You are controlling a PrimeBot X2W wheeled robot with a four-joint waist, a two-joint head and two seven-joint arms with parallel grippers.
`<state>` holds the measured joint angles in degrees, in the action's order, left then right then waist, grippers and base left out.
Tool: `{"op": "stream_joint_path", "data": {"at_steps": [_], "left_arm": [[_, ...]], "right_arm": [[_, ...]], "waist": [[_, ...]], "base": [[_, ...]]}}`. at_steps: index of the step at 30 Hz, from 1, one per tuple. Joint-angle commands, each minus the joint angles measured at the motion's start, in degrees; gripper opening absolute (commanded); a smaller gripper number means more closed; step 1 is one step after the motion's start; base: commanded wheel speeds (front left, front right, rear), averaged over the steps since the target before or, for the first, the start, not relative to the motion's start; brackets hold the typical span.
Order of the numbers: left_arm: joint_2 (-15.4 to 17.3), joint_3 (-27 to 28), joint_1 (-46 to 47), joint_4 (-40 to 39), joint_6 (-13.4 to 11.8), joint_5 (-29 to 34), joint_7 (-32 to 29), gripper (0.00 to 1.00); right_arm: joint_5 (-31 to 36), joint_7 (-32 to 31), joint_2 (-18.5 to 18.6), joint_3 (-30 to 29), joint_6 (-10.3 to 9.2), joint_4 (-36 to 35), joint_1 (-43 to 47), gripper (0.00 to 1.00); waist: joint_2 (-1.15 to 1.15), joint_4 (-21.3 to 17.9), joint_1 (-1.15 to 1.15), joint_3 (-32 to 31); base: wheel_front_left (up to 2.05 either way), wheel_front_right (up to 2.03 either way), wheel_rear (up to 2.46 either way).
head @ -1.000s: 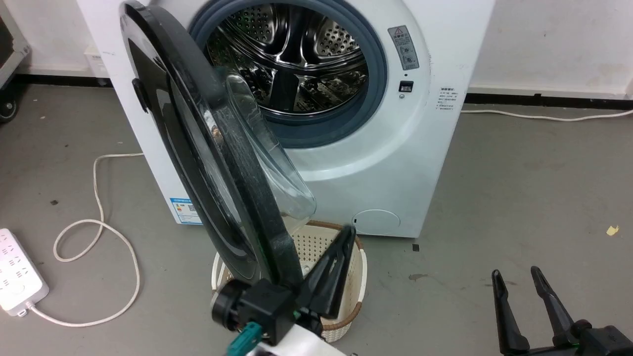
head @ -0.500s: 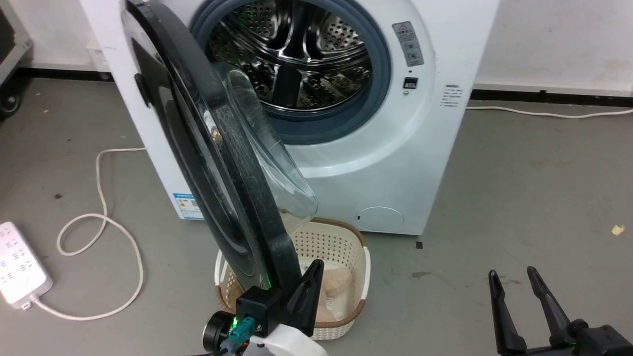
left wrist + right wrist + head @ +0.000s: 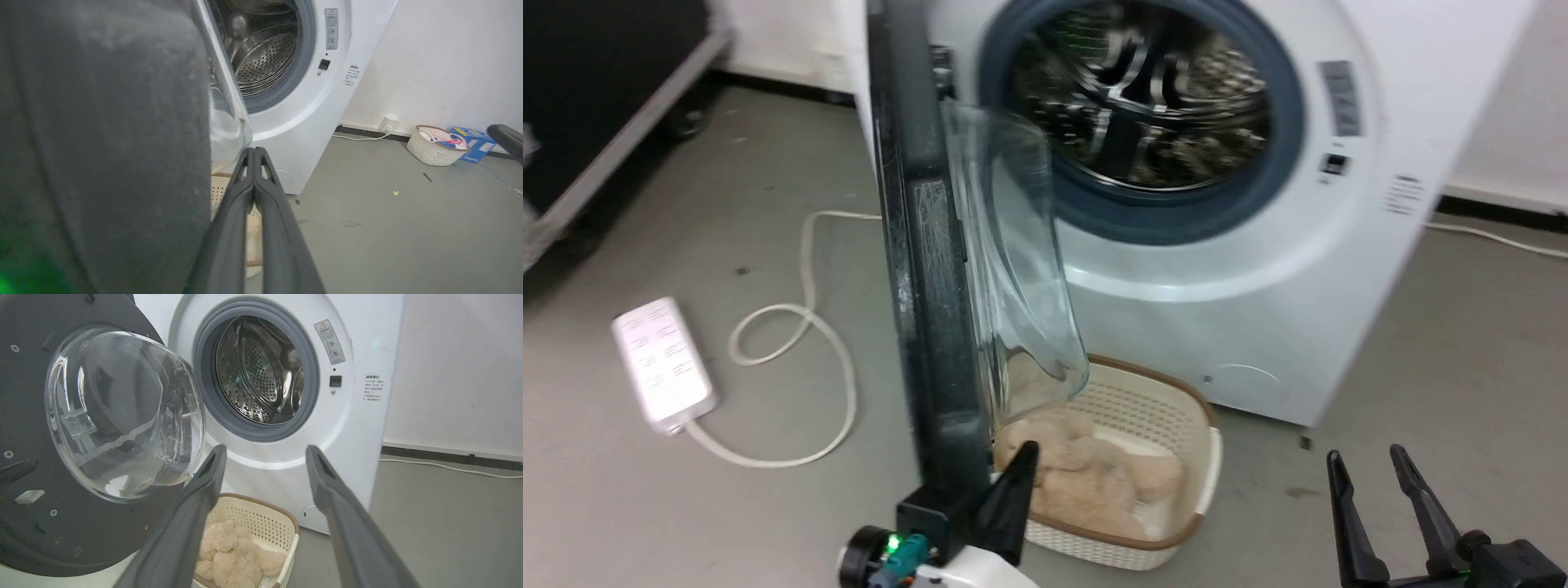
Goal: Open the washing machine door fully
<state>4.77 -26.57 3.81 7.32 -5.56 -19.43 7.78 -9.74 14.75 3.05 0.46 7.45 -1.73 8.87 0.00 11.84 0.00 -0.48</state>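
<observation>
Looking from the head: I see the washing machine door (image 3: 923, 269) swung out from the left side of the white washing machine (image 3: 1258, 310). It is edge-on to me, and its glass bowl faces the drum opening (image 3: 1143, 106).
Under the door: a cream basket (image 3: 1152, 400) sits on the floor right in front of the machine, with a fluffy beige toy (image 3: 1086, 474) inside.
My left gripper (image 3: 1023, 454): low, just beside the door's bottom rim, on the glass side.
My right gripper (image 3: 1365, 454): low on the right, well apart from the door, over bare grey floor (image 3: 1462, 351).
Floor on the left: a white power strip (image 3: 662, 363) with a looped white cord (image 3: 852, 390).
Left wrist view: my two fingers (image 3: 233, 220) meet at the tips, closed on nothing. The door's dark rim is a big blur tight against their left side. I cannot tell if they touch it. Far off by the wall sit a small white basket (image 3: 435, 145) and a blue box (image 3: 472, 141).
Right wrist view: my fingers (image 3: 179, 531) stand wide apart with nothing between them. The door's inner face is on the left. The drum opening beside it is uncovered, and the basket with the toy is below.
</observation>
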Motion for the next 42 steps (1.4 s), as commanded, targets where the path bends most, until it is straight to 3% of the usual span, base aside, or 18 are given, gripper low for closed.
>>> {"op": "stream_joint_path", "data": {"at_steps": [1,6,11,18,24,32,42], "left_arm": [[1.3,1.3,-0.5,-0.6,-0.8,-0.3,-0.3,0.0],[3.3,4.4,-0.4,-2.6,-2.1,-1.4,-0.9,0.0],[6.3,8.8,0.4,-4.3,-3.2,-2.9,-1.4,0.0],[10.6,16.1,2.9,-6.0,-4.9,-5.2,-1.6,0.0],[15.8,26.3,5.3,-5.3,-6.4,-9.7,-1.6,0.0],[22.9,34.6,11.7,2.3,-3.4,-15.5,-2.7,0.0],[27.7,35.5,19.0,14.2,0.4,-16.3,-1.3,0.0]], "right_arm": [[-0.4,0.2,-0.2,0.2,0.03,0.3,-0.1,1.0],[-0.2,0.2,-0.2,0.9,0.03,0.5,-0.6,1.0],[0.6,0.2,-0.2,1.6,0.03,0.4,-1.7,1.0],[2.7,0.2,-0.2,1.6,0.03,0.3,-3.1,1.0],[4.9,0.1,-0.2,1.1,0.03,-0.1,-5.1,1.0],[5.7,-0.7,1.4,0.1,0.03,-1.7,-7.0,1.0],[5.3,-0.8,2.2,-0.2,0.03,-1.6,-7.9,1.0]], "waist": [[0.0,4.3,0.0,-0.2],[0.0,8.3,0.0,0.6],[0.0,9.6,0.0,3.0],[0.0,9.0,0.0,7.3],[0.0,7.0,0.0,12.4],[0.0,5.0,0.0,18.0],[0.0,3.9,0.0,18.7]], "base": [[0.0,0.0,0.0],[0.0,0.0,0.0],[0.0,0.0,0.0],[0.0,0.0,0.0],[0.0,0.0,0.0],[0.0,0.0,0.0],[0.0,0.0,0.0]]}}
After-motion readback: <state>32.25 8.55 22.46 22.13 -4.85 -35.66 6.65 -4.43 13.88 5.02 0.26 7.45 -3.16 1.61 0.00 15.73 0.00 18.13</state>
